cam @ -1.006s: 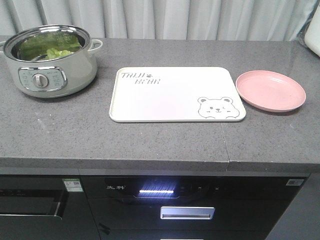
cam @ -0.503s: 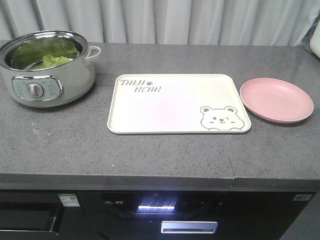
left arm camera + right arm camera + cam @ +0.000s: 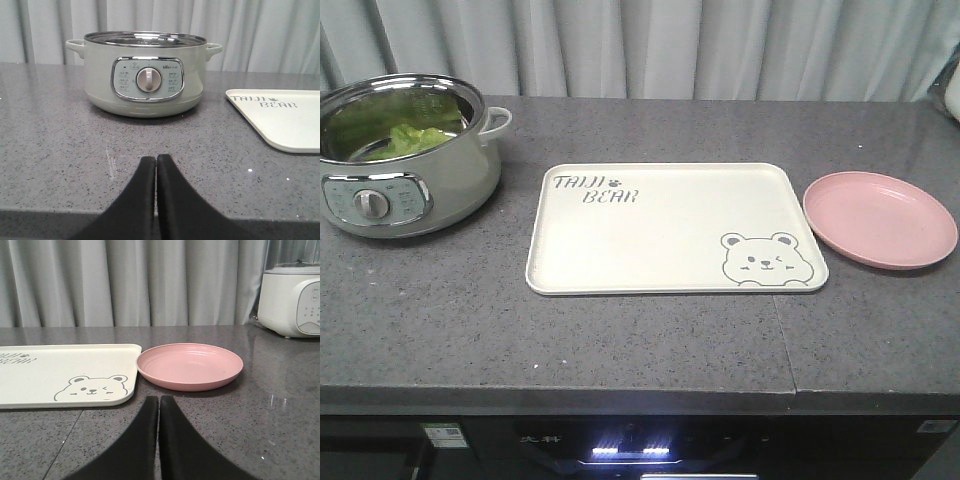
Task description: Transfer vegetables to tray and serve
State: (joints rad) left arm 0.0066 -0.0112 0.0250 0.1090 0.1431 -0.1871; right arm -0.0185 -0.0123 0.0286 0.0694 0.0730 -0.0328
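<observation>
Pot [image 3: 455,185] of vegetables [image 3: 415,140] farther left than before, tray [image 3: 650,240] lower in view

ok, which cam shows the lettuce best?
Exterior front-facing: it looks down into the pot, so the lettuce shows inside. Left wrist sees only the pot's side; the rim hides the lettuce. Right wrist shows neither.

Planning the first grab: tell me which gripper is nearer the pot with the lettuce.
Left. The left gripper points straight at the pot; the right gripper sits before the pink plate, to the right of the tray.
</observation>
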